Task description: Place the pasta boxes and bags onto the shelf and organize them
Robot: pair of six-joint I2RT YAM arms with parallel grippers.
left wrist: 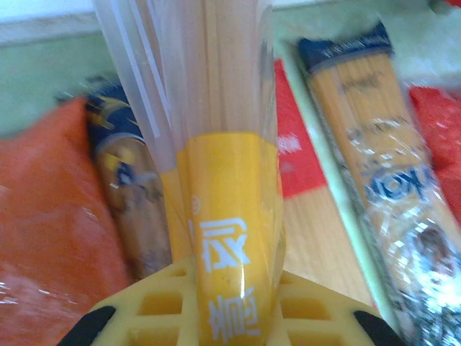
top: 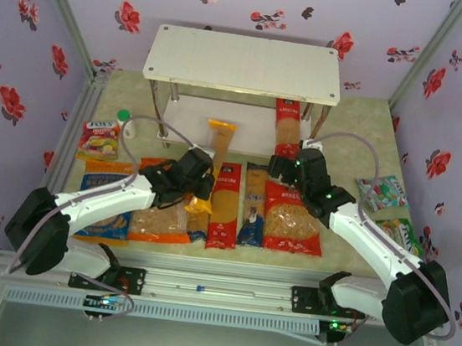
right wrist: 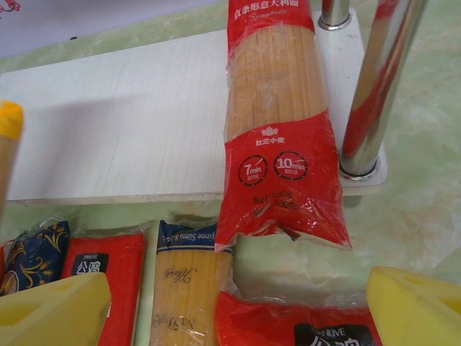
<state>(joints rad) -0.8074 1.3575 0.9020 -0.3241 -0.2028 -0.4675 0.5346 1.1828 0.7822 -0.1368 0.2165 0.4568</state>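
White arms (top: 102, 195), black joints (top: 38, 232), grey cables (top: 157, 120), seemingly foam yellow fingers (right wrist: 54, 310)

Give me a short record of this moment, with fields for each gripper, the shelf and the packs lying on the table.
left gripper: shut on yellow spaghetti pack
right gripper: open, holding nothing
shelf: red spaghetti pack lies partly on its lower tier
on table: red pasta bag, orange pasta bag, dark blue spaghetti pack

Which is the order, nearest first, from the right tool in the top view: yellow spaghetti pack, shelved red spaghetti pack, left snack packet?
1. Red spaghetti pack, lower shelf, just beyond the right tool.
2. Yellow spaghetti pack, centre-left.
3. Snack packet, far left.
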